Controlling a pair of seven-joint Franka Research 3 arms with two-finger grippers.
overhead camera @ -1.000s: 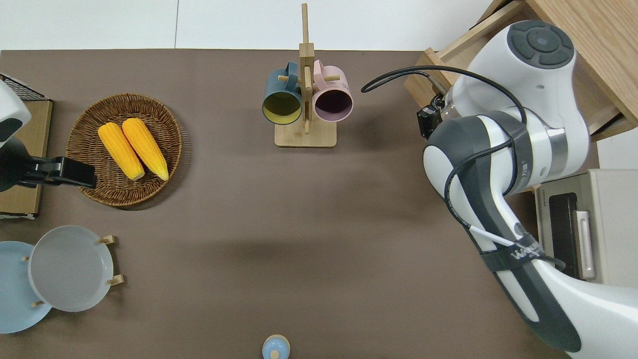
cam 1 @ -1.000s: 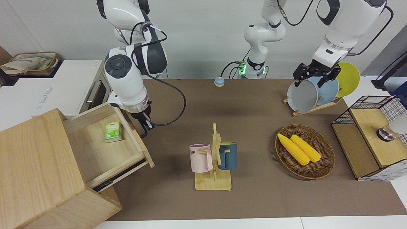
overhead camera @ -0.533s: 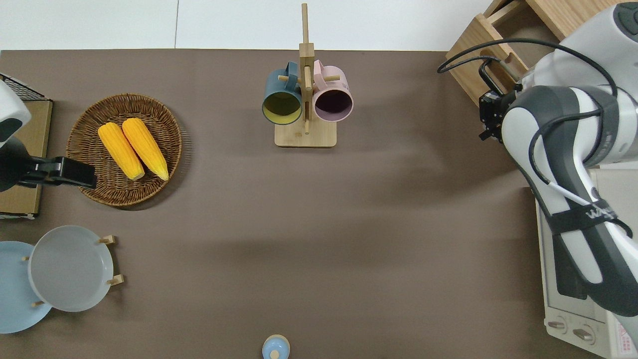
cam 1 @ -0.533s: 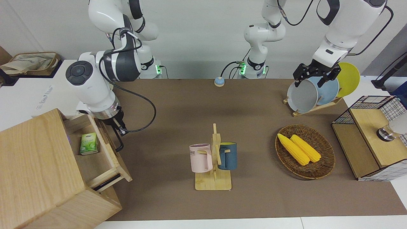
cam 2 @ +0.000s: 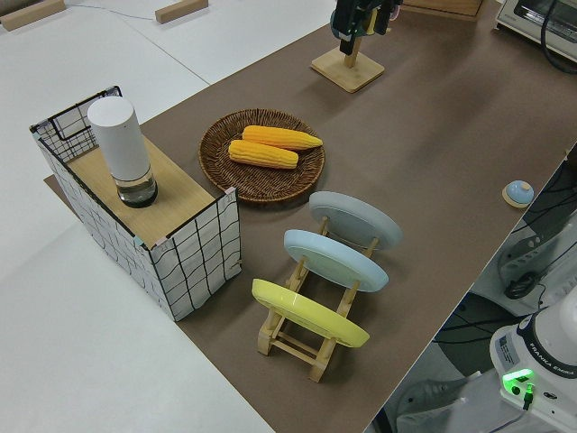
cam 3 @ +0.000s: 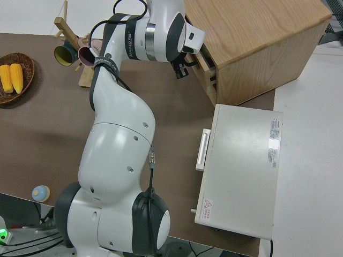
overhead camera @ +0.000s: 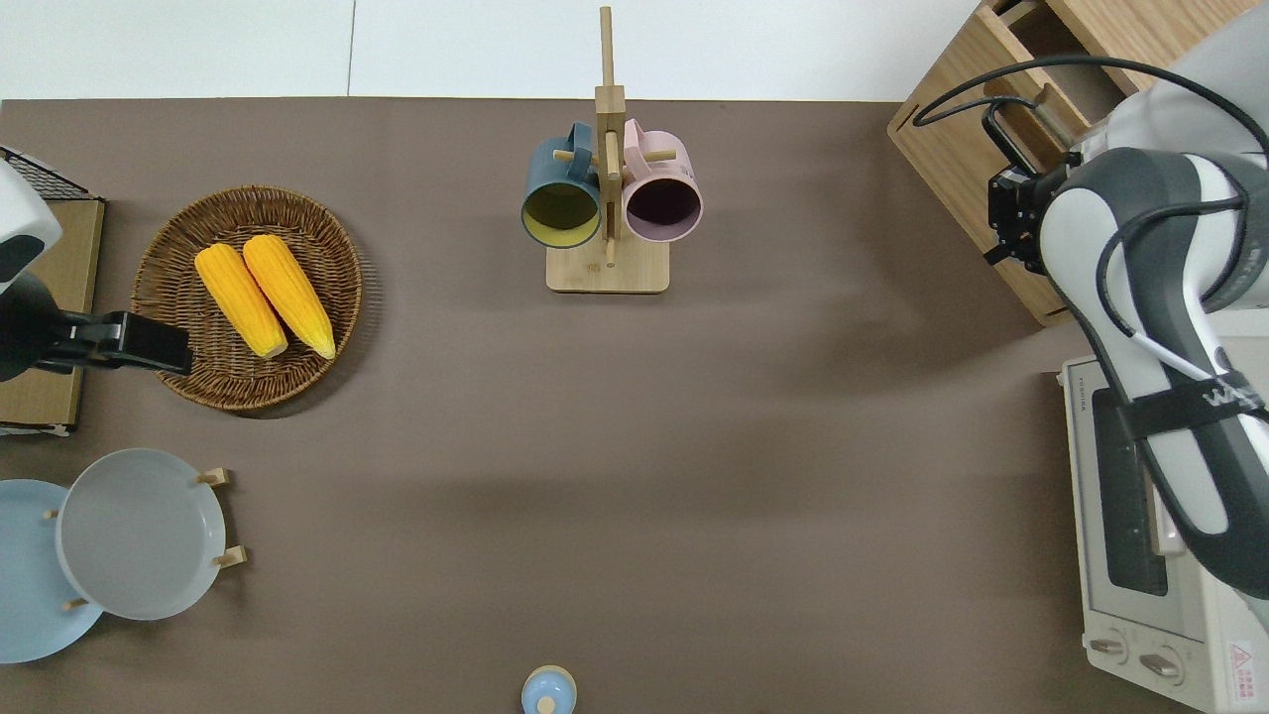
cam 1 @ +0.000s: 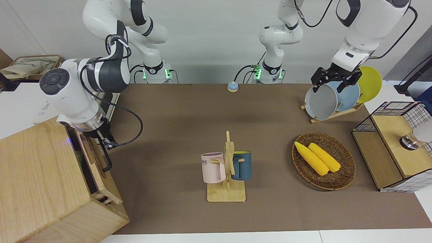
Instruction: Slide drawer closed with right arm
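Brown table, big wood box at right arm's end; drawer nearly shut, sticking out slightly; right gripper at its front panel by handle, finger state unclear; left arm parked

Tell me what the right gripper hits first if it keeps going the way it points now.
Most likely the table. The right gripper sits at the drawer's front panel by the black handle, aimed straight down at the table. Whether it already touches the panel is unclear.

Light matt wood drawer, black metal handle
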